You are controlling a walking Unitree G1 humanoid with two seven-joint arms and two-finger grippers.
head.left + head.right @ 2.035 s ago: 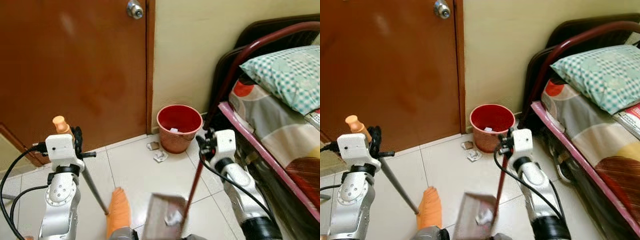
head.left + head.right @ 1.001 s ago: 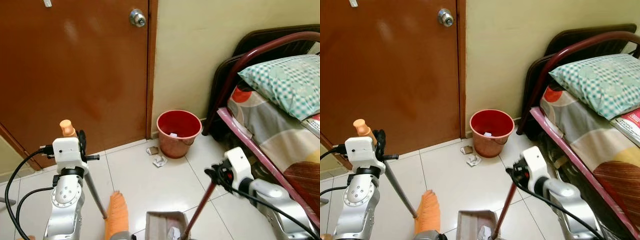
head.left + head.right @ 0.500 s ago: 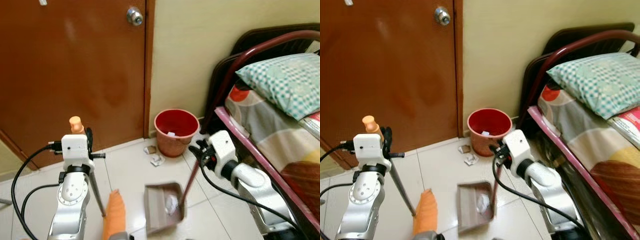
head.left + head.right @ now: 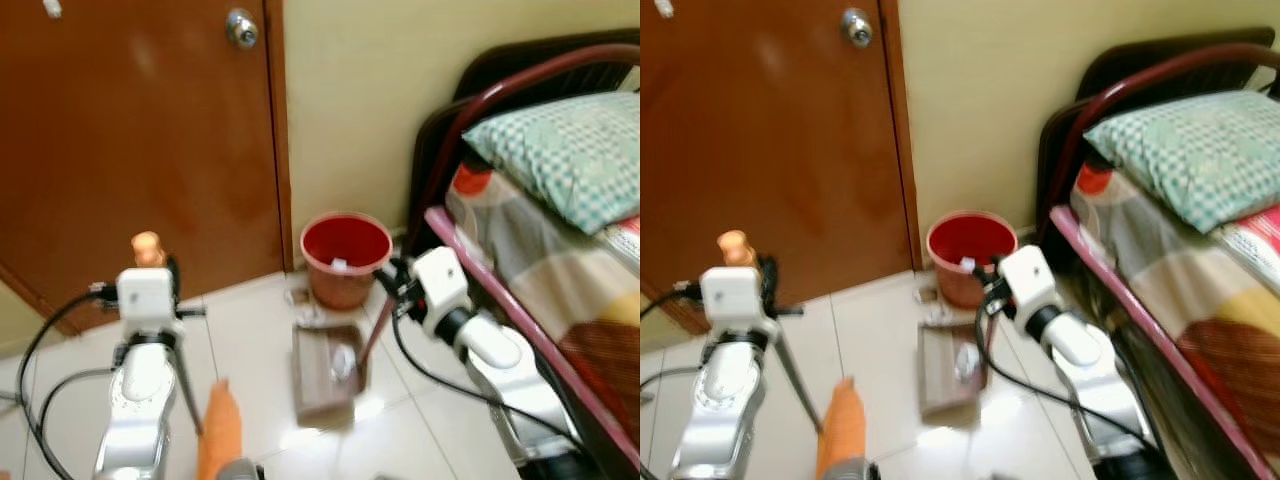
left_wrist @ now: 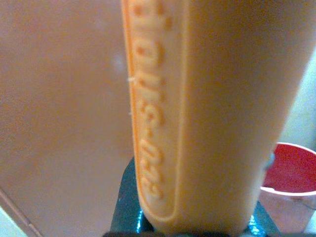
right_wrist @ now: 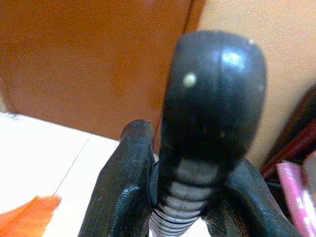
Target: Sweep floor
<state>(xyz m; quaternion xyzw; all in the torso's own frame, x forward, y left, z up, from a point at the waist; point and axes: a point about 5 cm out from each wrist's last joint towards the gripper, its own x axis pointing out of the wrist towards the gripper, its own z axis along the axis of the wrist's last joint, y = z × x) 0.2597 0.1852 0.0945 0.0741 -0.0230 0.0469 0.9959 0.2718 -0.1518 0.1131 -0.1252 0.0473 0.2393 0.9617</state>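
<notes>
My left gripper [image 4: 163, 287] is shut on the broom's thin grey pole just below its orange grip [image 4: 147, 246]. That orange grip [image 5: 207, 113] stands close up in the left wrist view. The orange bristles [image 4: 219, 436] rest on the tiles at the bottom. My right gripper [image 4: 396, 284] is shut on the dark red handle of the brown dustpan [image 4: 322, 375]. The pan hangs tilted just in front of the red bin [image 4: 345, 254], with white paper [image 4: 345, 360] lying in it. In the right wrist view my fingers [image 6: 122, 192] clasp the handle's black knob [image 6: 212, 98].
A brown door [image 4: 130, 140] with a round knob [image 4: 240, 28] stands behind on the left, and a cream wall runs beside it. A bed [image 4: 560, 260] with a checked pillow [image 4: 560, 150] and dark red rail borders the right. Small scraps [image 4: 926, 296] lie by the bin.
My right gripper has carried the dustpan forward, closer to the red bin. The camera has shifted and the picture is blurred. My left gripper still holds the broom.
</notes>
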